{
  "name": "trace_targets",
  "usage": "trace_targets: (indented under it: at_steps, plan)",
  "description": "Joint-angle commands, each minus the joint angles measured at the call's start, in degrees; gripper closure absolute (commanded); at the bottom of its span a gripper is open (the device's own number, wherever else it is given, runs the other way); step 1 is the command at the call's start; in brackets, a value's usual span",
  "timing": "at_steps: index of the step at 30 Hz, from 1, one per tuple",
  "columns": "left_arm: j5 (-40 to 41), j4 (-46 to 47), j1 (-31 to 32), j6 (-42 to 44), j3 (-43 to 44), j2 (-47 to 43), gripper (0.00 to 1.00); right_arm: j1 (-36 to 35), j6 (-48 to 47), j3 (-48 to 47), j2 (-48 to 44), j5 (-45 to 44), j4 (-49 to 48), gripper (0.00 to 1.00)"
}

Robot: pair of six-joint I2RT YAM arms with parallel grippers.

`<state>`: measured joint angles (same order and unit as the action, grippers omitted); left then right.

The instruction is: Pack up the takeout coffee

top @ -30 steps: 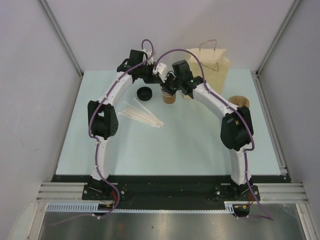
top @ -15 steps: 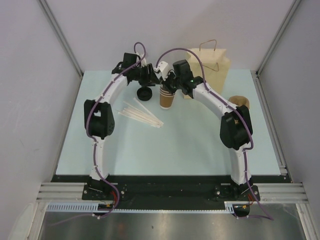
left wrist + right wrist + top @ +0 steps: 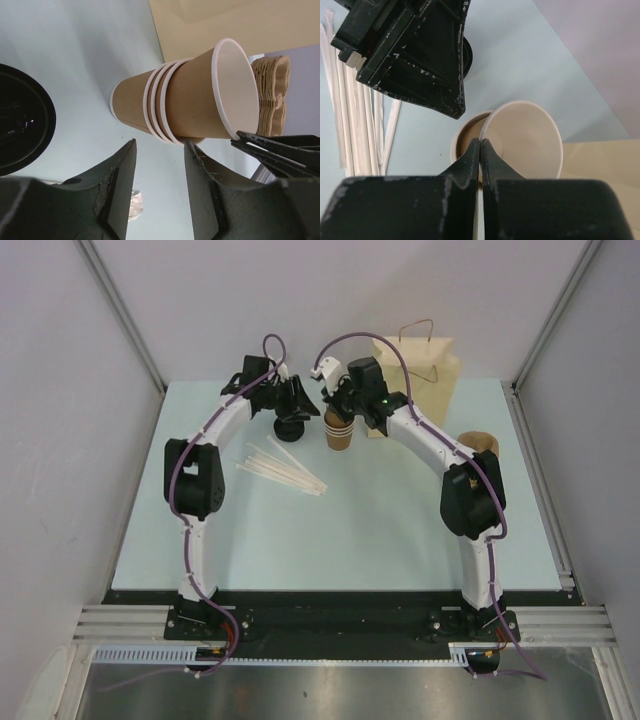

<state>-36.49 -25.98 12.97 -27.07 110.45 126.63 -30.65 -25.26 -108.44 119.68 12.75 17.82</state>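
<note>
Left gripper [image 3: 159, 150] withdrew (cup [image 3: 200, 95] just ahead)

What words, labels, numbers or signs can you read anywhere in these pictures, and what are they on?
No text can be read in any view.
Stack of brown cups: plain, no print showing.
Paper bag: plain, no print showing.
Black lid: faint raised marks, too blurred to read.
</note>
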Motion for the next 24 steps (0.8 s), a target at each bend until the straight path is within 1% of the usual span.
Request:
trace_targets:
  at_steps: [1, 5, 12, 19, 20, 21, 22, 24]
  plan:
    - [-2.4, 3.5, 0.1, -1.7, -0.3, -4.4, 0.51, -0.4, 0.3, -1.4, 0.6, -1.7, -3.5, 1.0]
    - [-1.8, 3.3, 0.0, -0.7, -1.0, -5.5, 0.47, -0.5, -1.1, -2.6, -0.7, -3.6, -3.9, 1.0]
    - [-0.4, 3.2, -0.6, 0.1, -1.2, -8.4, 0.32, -0.9, -3.9, -4.9, -4.5, -5.5, -2.5, 1.0]
    - [0.2, 1.6, -2.2, 1.0, -0.9, -11.1, 0.22, -2.0, -4.9, -5.5, -10.2, -4.5, 0.7, 1.0]
    - [0.5, 1.4, -2.9, 1.1, -0.9, -12.1, 0.11, -2.1, -5.1, -5.5, -10.9, -4.2, 1.3, 1.0]
    - [0.7, 0.9, -3.3, 1.4, -0.9, -12.7, 0.1, -2.5, -5.5, -5.5, -13.0, -3.8, 2.9, 1.0]
    - [1.2, 0.6, -3.7, 2.4, -0.9, -13.3, 0.01, -2.7, -5.9, -5.1, -13.8, -2.8, 3.9, 1.0]
    - [1.9, -0.3, -4.8, 3.8, -1.3, -15.2, 0.0, -3.5, -8.0, -5.0, -15.6, -1.7, 7.9, 1.0]
